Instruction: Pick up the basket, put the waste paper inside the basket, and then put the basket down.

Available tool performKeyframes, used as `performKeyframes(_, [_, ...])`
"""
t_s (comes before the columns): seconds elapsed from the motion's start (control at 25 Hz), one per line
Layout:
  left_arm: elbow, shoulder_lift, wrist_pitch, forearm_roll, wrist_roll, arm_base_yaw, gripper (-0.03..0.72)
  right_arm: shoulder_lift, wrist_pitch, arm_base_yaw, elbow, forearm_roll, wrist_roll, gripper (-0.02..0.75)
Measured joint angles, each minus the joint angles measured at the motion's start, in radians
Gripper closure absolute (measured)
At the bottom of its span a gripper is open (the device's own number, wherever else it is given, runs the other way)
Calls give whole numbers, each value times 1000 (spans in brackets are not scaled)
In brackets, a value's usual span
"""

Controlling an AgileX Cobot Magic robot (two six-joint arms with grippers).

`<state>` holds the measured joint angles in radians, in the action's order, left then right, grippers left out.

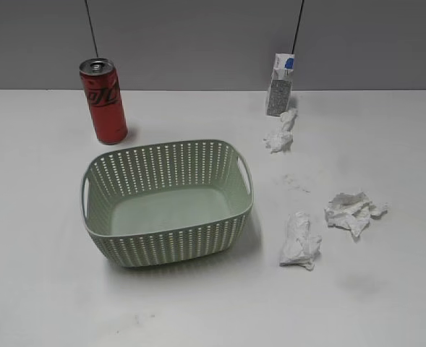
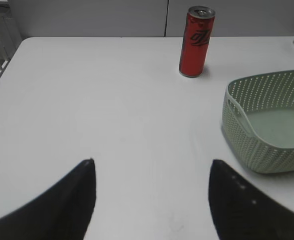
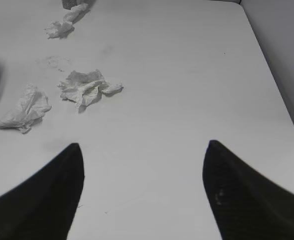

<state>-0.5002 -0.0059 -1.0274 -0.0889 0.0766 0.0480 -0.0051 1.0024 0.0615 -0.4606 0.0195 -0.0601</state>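
Sitting upright and empty on the white worktop (image 1: 39, 289), the basket (image 1: 168, 201) lies ahead and to the right of the left tool (image 2: 151, 200), whose fingers are spread wide over bare surface. Three paper wads (image 3: 87, 88) lie ahead and to the left of the right tool (image 3: 142, 190), also spread wide and holding nothing. A red can (image 1: 103, 101) stands beyond the basket, straight ahead of the left tool. A small carton (image 1: 280, 84) stands touching the farthest wad.
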Motion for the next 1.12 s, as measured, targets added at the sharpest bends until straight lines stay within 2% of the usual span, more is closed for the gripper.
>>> performKeyframes(0.52, [0,0,0,-3,0,0,154,0,0,0,0,0,0,176])
performKeyframes(0.72, [-1,9,5,-37,0,0,157,0,0,0,0,0,0,176])
performKeyframes(0.88, [-14,110,42,-89,0,0,161,0,0,0,0,0,0,176])
performKeyframes(1.12, [-37,392,125,-135,0,12,169,0,0,0,0,0,0,177])
